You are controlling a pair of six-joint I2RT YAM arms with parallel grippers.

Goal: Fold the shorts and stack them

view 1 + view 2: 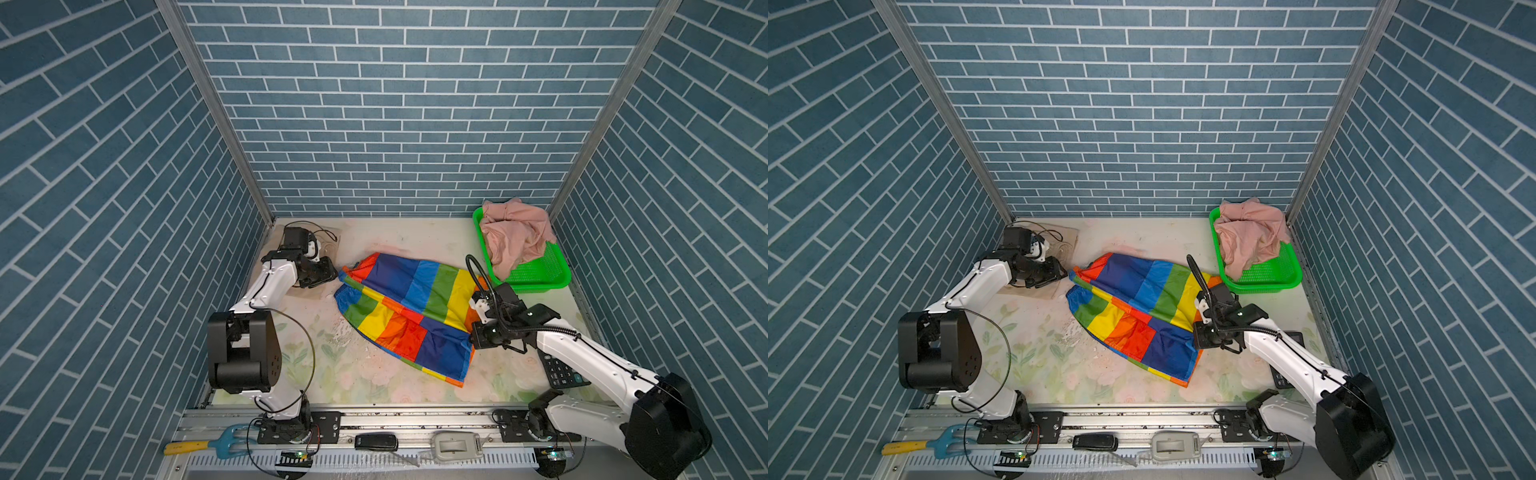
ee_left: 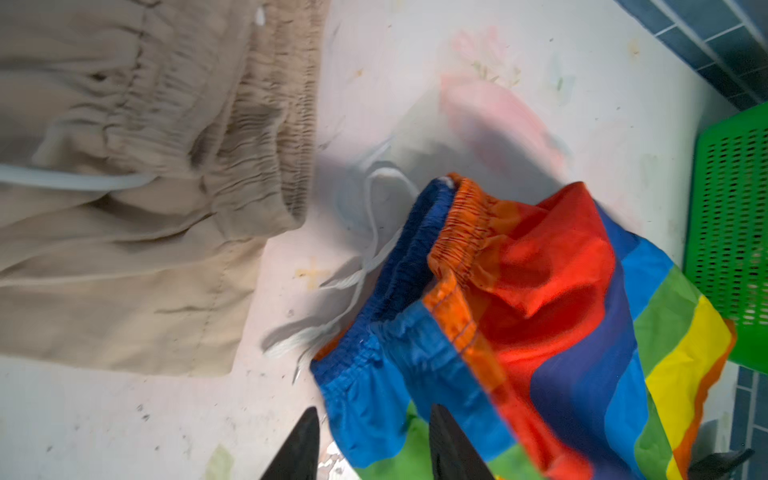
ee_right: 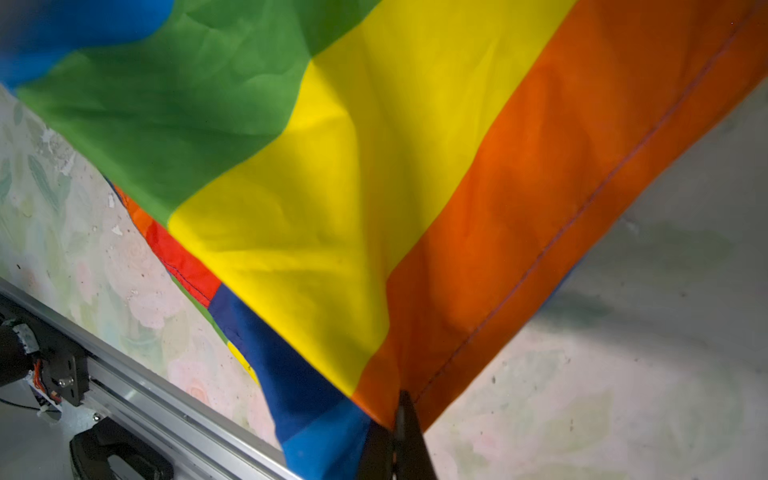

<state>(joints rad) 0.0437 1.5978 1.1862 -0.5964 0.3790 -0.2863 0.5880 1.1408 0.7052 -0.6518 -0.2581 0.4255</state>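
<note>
1. While rainbow shorts (image 1: 407,307) lie on the worktop (image 1: 415,237), their hem is pinched by the right gripper (image 3: 399,419).
2. The left gripper (image 2: 374,415) is spread beside beige shorts (image 2: 124,208).
3. The basket (image 1: 540,276) is filled by pink shorts (image 1: 515,237).

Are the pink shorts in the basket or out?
In. The pink shorts sit crumpled in a heap inside the green basket, not folded, filling its far end.

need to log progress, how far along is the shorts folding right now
Done, apparently: the beige shorts lie folded at the far left. In hand: the rainbow shorts are spread, right gripper shut on an orange hem corner, left gripper open at the waistband. Left: folding and stacking them, then the pink shorts, crumpled in the green basket.
</note>
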